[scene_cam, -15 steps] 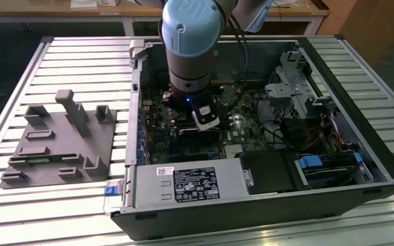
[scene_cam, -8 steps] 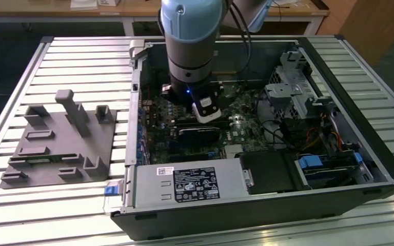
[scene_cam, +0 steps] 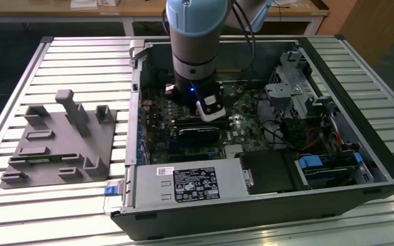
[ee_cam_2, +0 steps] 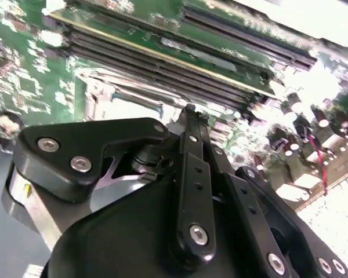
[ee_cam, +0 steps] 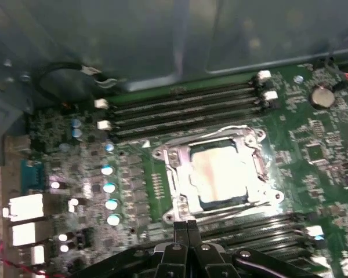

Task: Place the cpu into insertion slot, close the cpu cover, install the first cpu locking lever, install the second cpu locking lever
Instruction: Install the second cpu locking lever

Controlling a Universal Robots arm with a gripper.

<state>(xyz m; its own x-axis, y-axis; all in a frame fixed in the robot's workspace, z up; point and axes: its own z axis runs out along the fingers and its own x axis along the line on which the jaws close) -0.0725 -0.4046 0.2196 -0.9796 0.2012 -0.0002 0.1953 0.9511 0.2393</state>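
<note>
- Closest in, the gripper (ee_cam: 187, 227) hangs low over the motherboard (ee_cam: 313, 150), black metal fingers pressed together, holding nothing, tips just beside the socket's near edge.
- Right past the tips: the cpu (ee_cam: 220, 171) already sits in the insertion slot (ee_cam: 180, 202), smooth silvery top glaring, mid-board between two banks of memory slots (ee_cam: 185, 110).
- The cpu cover (ee_cam: 173, 155), a thin bright frame, looks folded down around it; I judge placing and closing done.
- Whether the wire levers are latched, I can't tell.
- Farthest, the dull grey case wall (ee_cam: 162, 40).
</note>
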